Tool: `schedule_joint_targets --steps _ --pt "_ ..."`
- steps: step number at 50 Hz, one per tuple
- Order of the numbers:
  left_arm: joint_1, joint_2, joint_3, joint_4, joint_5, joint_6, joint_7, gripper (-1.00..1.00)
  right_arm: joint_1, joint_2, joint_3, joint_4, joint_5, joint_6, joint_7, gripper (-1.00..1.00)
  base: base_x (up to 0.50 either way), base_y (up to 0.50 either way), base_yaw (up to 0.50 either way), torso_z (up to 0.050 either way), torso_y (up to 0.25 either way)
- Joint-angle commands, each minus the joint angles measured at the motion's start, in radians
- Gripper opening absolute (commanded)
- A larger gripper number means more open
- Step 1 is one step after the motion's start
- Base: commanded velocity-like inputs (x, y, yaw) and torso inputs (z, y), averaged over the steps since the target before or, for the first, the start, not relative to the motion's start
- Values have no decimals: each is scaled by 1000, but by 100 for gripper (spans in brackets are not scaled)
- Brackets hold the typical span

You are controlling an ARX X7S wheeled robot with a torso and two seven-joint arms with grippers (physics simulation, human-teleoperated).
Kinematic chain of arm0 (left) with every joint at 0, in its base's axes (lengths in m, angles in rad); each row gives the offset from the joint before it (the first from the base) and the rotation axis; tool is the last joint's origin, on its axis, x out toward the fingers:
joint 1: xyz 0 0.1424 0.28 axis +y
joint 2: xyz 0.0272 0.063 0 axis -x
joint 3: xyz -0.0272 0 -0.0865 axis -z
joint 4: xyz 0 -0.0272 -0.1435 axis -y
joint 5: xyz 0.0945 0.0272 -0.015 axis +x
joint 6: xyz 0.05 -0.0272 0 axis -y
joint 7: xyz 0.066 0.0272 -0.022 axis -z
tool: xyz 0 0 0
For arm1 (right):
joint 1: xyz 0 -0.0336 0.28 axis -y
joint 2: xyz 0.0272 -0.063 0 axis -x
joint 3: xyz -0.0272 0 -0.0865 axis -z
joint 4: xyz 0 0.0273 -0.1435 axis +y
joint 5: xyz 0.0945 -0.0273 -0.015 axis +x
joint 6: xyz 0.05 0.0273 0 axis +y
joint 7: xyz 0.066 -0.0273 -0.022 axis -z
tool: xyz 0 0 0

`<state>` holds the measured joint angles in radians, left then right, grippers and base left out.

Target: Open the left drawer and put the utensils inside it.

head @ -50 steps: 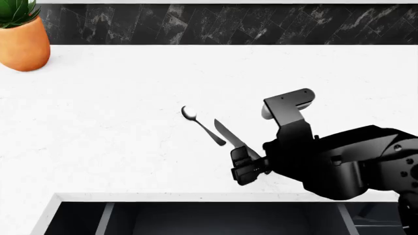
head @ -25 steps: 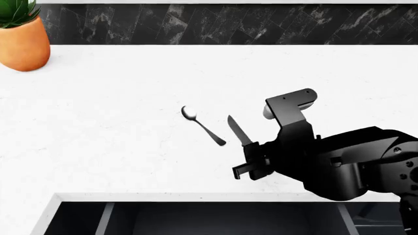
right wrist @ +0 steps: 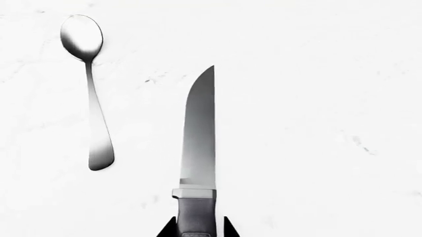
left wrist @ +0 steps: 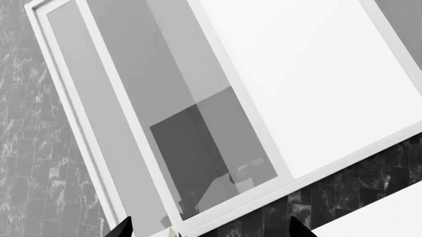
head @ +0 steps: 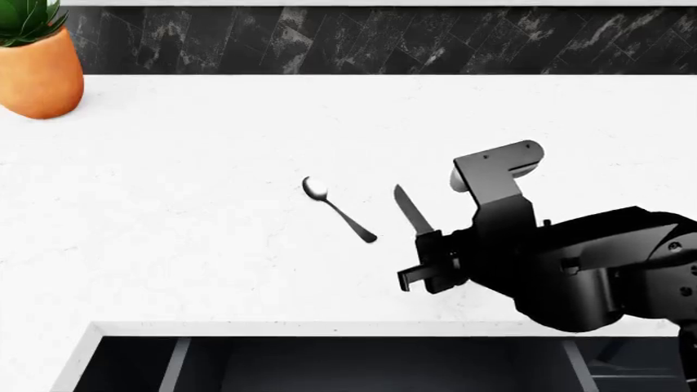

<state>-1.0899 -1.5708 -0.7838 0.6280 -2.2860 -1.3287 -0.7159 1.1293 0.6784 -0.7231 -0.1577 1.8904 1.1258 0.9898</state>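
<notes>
My right gripper (head: 427, 260) is shut on the dark handle of the knife (head: 413, 211), holding it just above the white counter (head: 196, 245) with the grey blade pointing away from me. In the right wrist view the knife (right wrist: 198, 148) runs straight out from between the fingertips (right wrist: 170, 228). The silver spoon (head: 338, 210) lies flat on the counter just left of the knife, and the spoon (right wrist: 91, 94) rests apart from the blade. The left drawer (head: 360, 365) stands pulled open below the counter's front edge, its dark grey inside showing. My left gripper (left wrist: 207, 232) is open, out of the head view.
An orange plant pot (head: 39, 75) stands at the counter's far left, against a dark marbled backsplash (head: 381, 41). The left wrist view faces a white-framed window (left wrist: 197, 113) and dark tiled wall (left wrist: 26, 148), well away from the counter.
The right gripper has lifted the knife off the counter and carried it a little to the right, swinging the blade more upright. The spoon has stayed put.
</notes>
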Motion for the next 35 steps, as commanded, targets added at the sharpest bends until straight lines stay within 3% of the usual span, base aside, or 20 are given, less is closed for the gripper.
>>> schedule_joint_targets --steps 1,9,13,21,35 --pt "-2 0 2 0 -3 0 -3 100 76 34 28 -28 44 6 75 -100 0 0 0 0 0" --pt "-4 0 4 1 -5 1 -4 100 134 60 56 -57 117 -5 120 -100 0 0 0 0 0" --pt "-8 0 1 0 0 0 3 100 190 190 82 -155 170 70 135 -100 0 0 -1 0 0" --pt "-9 0 4 1 1 3 4 100 220 278 97 -213 171 135 122 -100 0 0 0 0 0" --pt "-13 0 5 2 5 5 10 100 273 374 184 -358 -94 349 -155 -100 0 0 0 0 0"
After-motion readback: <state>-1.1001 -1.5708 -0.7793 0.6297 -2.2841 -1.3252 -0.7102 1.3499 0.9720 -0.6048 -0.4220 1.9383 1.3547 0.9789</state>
